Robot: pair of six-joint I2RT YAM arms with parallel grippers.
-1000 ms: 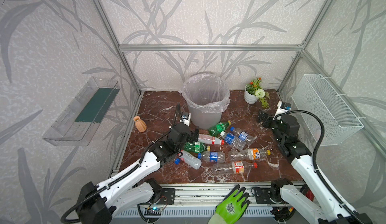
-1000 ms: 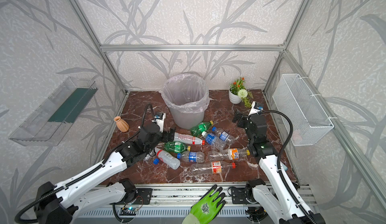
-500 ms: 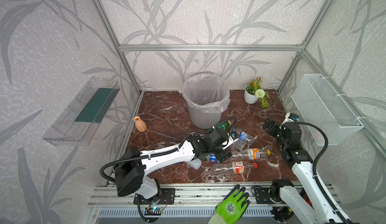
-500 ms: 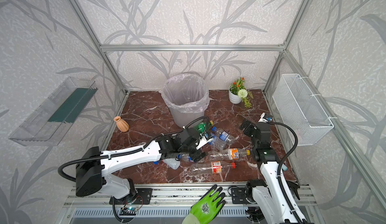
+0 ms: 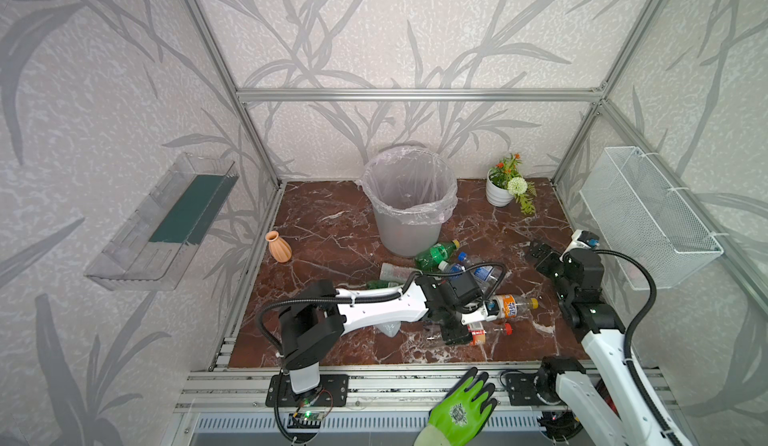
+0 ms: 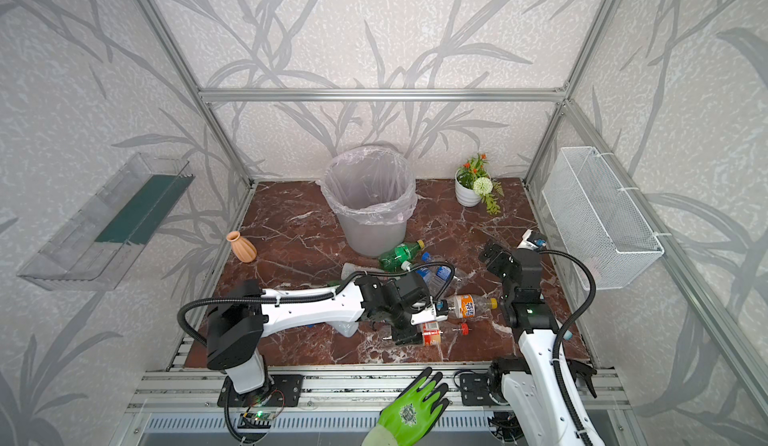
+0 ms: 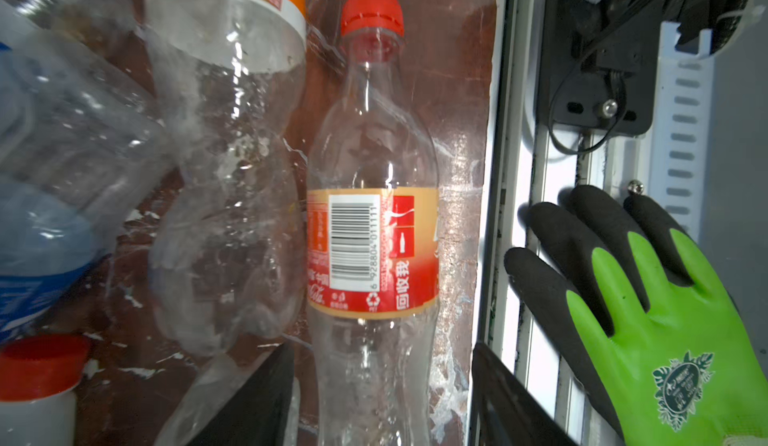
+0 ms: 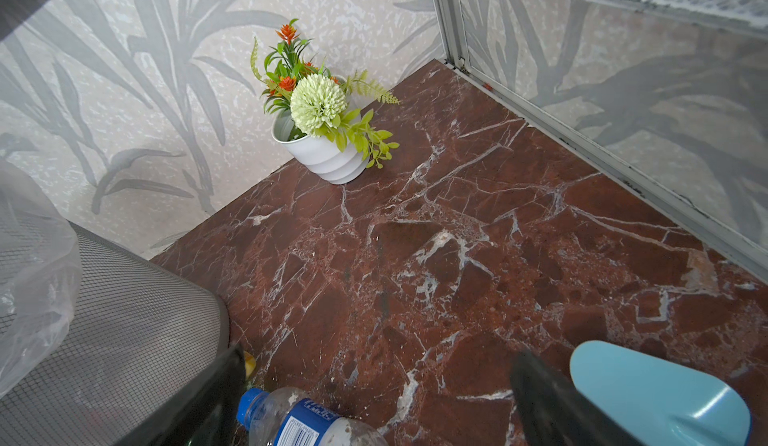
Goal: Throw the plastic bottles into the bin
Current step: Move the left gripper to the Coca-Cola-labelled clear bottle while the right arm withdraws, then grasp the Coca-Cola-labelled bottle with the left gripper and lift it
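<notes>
Several plastic bottles lie on the marble floor in front of the bin (image 5: 409, 223) (image 6: 372, 228), a grey wastebasket with a thin bag liner. Among them are a green bottle (image 5: 434, 255), an orange-label bottle (image 5: 509, 306) (image 7: 232, 90) and a blue-label bottle (image 5: 482, 273). My left gripper (image 5: 461, 327) (image 6: 409, 331) (image 7: 380, 402) is low over a clear red-capped bottle (image 7: 372, 236) (image 6: 432, 336) nearest the front edge. Its jaws straddle the bottle's lower body with a gap on one side. My right gripper (image 5: 540, 255) (image 8: 376, 402) hangs open above the floor beside the bin (image 8: 124, 340), to the right of a blue-capped bottle (image 8: 299, 423).
A terracotta vase (image 5: 278, 247) stands at the left wall and a white flower pot (image 5: 498, 192) at the back right. A wire basket (image 5: 644, 219) hangs on the right wall, a clear tray (image 5: 166, 219) on the left. A green glove (image 5: 461, 410) (image 7: 648, 298) rests on the front rail.
My left arm has swung from the left of the bottle pile across to the front red-capped bottle, and its jaws have narrowed around it. The right gripper shifted slightly rightward.
</notes>
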